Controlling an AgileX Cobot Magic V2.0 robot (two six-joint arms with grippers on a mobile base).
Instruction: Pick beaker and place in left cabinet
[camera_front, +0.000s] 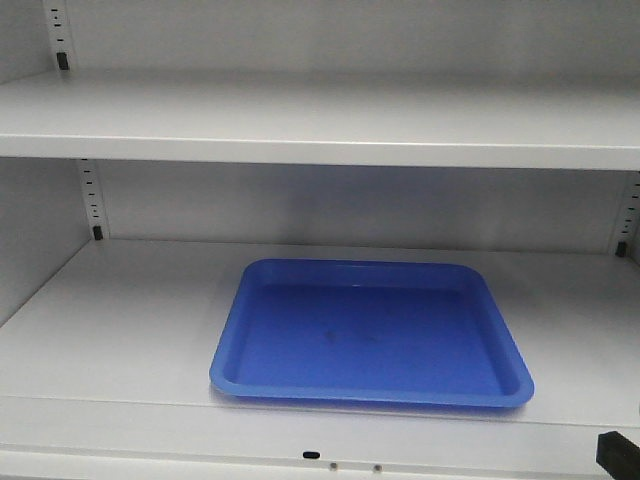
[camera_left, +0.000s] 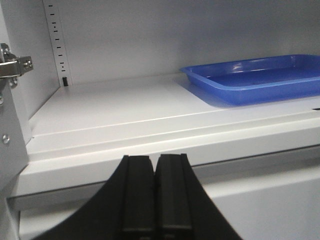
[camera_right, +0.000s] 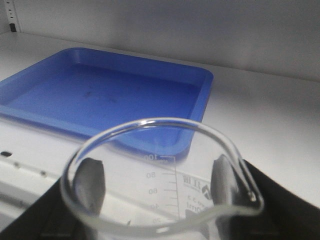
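Observation:
The beaker (camera_right: 167, 170), clear glass with a pour spout and white graduation marks, fills the bottom of the right wrist view. My right gripper (camera_right: 159, 192) is shut on it, a dark finger (camera_right: 92, 185) pressing each side of the glass. It hangs just before the front edge of the left cabinet's lower shelf (camera_right: 260, 115), near the blue tray's (camera_right: 202, 95) right front corner. My left gripper (camera_left: 155, 161) is shut with nothing in it, low in front of the shelf's (camera_left: 110, 112) front lip, left of the tray (camera_left: 240, 92). The front view does not show the beaker.
The grey cabinet has an upper shelf (camera_front: 320, 125) above the lower shelf (camera_front: 120, 320) where the tray (camera_front: 370, 392) lies. Slotted rails (camera_front: 92, 200) run up the back corners. A door hinge (camera_left: 12, 67) sits on the left wall. A black part (camera_front: 618, 455) shows at the bottom right.

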